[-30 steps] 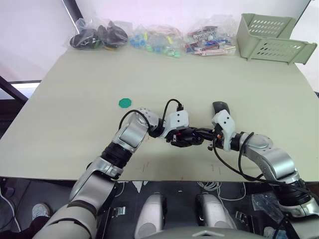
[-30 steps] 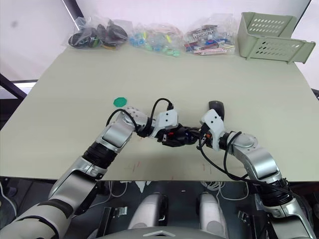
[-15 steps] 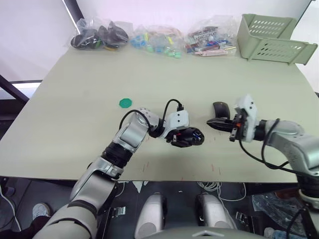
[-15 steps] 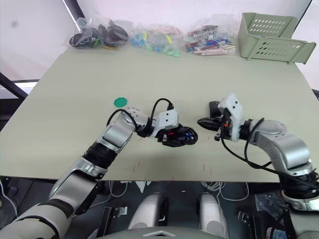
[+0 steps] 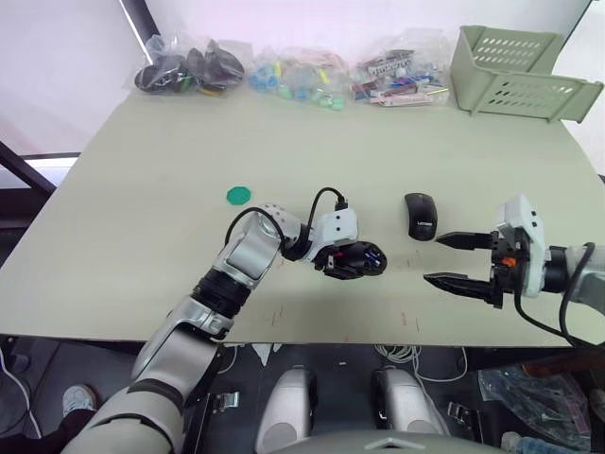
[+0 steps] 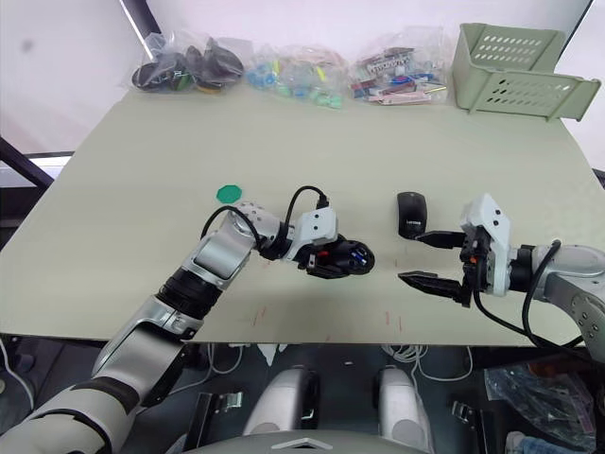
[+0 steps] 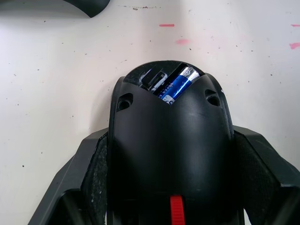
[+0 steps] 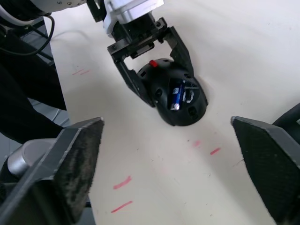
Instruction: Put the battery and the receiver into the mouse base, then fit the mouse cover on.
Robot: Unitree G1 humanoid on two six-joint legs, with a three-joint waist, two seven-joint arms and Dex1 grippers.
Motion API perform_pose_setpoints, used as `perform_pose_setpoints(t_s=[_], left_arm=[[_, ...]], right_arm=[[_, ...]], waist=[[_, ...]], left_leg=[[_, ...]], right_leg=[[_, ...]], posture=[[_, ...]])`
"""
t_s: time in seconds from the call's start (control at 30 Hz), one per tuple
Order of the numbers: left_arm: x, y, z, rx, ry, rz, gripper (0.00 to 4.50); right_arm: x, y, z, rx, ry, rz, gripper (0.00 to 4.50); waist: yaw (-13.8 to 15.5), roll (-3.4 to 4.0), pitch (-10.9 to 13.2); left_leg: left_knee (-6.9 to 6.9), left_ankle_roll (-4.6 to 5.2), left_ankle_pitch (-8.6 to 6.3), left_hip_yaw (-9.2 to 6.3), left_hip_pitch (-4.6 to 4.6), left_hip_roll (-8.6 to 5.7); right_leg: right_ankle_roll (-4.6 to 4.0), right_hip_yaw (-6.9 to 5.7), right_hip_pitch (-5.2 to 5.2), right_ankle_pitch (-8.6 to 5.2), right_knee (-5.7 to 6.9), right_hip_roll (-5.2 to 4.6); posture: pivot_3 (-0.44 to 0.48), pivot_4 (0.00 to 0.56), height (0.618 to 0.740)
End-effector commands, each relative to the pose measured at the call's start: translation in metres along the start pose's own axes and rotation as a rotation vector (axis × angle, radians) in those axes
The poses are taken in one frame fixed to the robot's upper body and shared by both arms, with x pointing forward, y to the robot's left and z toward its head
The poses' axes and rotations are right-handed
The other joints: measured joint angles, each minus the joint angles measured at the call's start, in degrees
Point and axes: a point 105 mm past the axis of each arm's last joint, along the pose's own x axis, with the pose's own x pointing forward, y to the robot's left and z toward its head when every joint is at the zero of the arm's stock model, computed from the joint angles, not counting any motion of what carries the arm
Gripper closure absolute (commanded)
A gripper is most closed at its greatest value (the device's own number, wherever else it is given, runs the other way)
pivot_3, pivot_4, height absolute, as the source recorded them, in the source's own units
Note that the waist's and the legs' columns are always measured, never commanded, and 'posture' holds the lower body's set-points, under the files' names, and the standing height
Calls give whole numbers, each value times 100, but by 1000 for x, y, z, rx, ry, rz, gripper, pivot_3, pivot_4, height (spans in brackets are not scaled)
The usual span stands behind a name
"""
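I have the left gripper clamped on the palm-sized black plastic mouse base, one finger on each flank, holding it at the near middle of the pale green table. In the left wrist view the small blue cylindrical battery sits in its bay at the far end of the base, beyond my fingertips, so I judge that step done. Beside it there is a pale slot, but I cannot tell whether the tiny whitish receiver is seated there.

My right gripper hangs wide open and empty, off to the right of the base and well apart from it, its two black fingers pointing back toward the left gripper. The smooth black oval mouse cover lies flat on the table just beyond the right gripper's fingertips, between the two grippers and a little farther out, untouched by either.

As I read it, the battery is in, the receiver is uncertain, and the cover is not yet fitted. What is left, at the least, is to pick up the cover with the right gripper, carry it over the base and press it home while the left keeps the base steady. The flat green round disc beyond the left arm plays no part
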Motion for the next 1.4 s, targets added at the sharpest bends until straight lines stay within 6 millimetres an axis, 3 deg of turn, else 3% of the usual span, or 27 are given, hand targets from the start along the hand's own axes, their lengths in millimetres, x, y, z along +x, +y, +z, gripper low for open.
perform_pose_setpoints(t_s=[0.03,0.07,0.2,0.37,0.5,0.77,0.83,1.0,1.13,1.27,1.4], left_arm=[[-5,7,9,24,-31,17,227],[-8,9,13,29,-49,27,33],[-25,12,21,27,-112,55,33],[-69,10,18,10,-146,130,33],[-109,-1,13,-83,-217,228,33],[-152,-23,7,-220,-326,429,33],[-165,-29,8,-217,-433,519,33],[-176,-50,-4,-291,-471,562,33],[-196,-69,-10,-340,-592,576,33],[-196,-83,-14,-374,-618,567,33],[-198,-88,-20,-393,-640,584,33]], right_arm=[[-5,3,11,-59,-32,-13,0],[-4,2,9,-58,-29,-20,0],[-2,3,7,-56,-38,-31,0],[-4,0,7,-56,-58,-62,0],[-6,-4,12,-51,-70,-77,0],[-5,-10,19,-70,-75,-120,0],[-2,-15,22,-89,-76,-155,0],[0,-34,26,-108,-55,-303,0],[-2,-54,19,-31,86,-464,0],[3,-60,26,77,88,-479,0],[18,-69,30,126,115,-605,0]], waist=[[1,0,0],[1,0,0],[-4,-1,1],[-31,1,3],[-15,1,4],[-15,-14,16],[-36,-15,20],[9,-19,22],[-15,-18,23],[-8,-18,24],[-9,-18,23]], left_leg=[[0,0,0,1,0,0],[0,0,0,0,0,0],[0,0,0,-2,-2,0],[-4,0,0,-5,0,6],[-6,0,0,-9,6,10],[-6,-1,-1,-12,8,23],[-8,-1,-1,-11,10,22],[-18,-2,0,-1,24,28],[-19,-3,-1,5,24,30],[-22,-3,-1,6,25,29],[-23,-3,-1,7,24,30]], right_leg=[[0,0,0,0,0,0],[0,0,0,0,0,0],[0,-2,-1,0,-1,0],[-1,-1,-5,0,0,1],[-1,2,-3,-1,0,-1],[-18,8,-1,-11,-5,-10],[-12,9,-1,-8,-5,-10],[-23,5,1,-14,-1,-8],[-25,16,-2,-14,-5,-16],[-27,16,-3,-14,-10,-20],[-28,16,-4,-13,-11,-20]], posture=[[0,150,740],[0,150,740],[0,150,740],[0,150,740],[0,150,740],[0,150,740],[0,150,740],[0,150,740],[0,150,740],[0,150,740],[0,150,740]])
